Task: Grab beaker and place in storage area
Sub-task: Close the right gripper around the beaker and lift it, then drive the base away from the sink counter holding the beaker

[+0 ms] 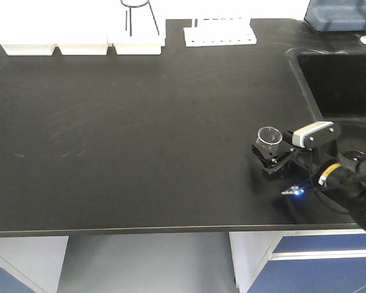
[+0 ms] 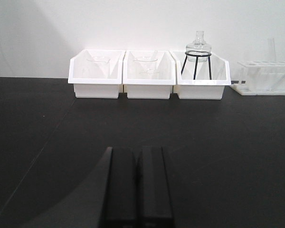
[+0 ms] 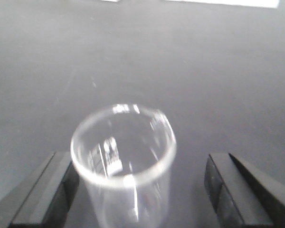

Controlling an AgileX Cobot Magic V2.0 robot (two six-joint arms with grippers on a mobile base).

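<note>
The beaker [image 1: 269, 139] is a small clear glass cylinder standing upright on the black bench top [image 1: 140, 122] near the sink. My right gripper [image 1: 272, 156] is open with the beaker [image 3: 123, 156] between its fingers. The glass sits close against the left finger [image 3: 52, 190], and a wide gap separates it from the right finger [image 3: 228, 190]. My left gripper [image 2: 137, 154] is shut, its two fingers pressed together with nothing between them, well above bare bench. The storage area is along the back wall.
Three white bins [image 2: 149, 73] line the back wall, one holding a black tripod with a glass flask [image 2: 197, 50]. A white test tube rack [image 1: 219, 33] stands to their right. A sink [image 1: 338, 79] is sunk into the bench beyond my right arm.
</note>
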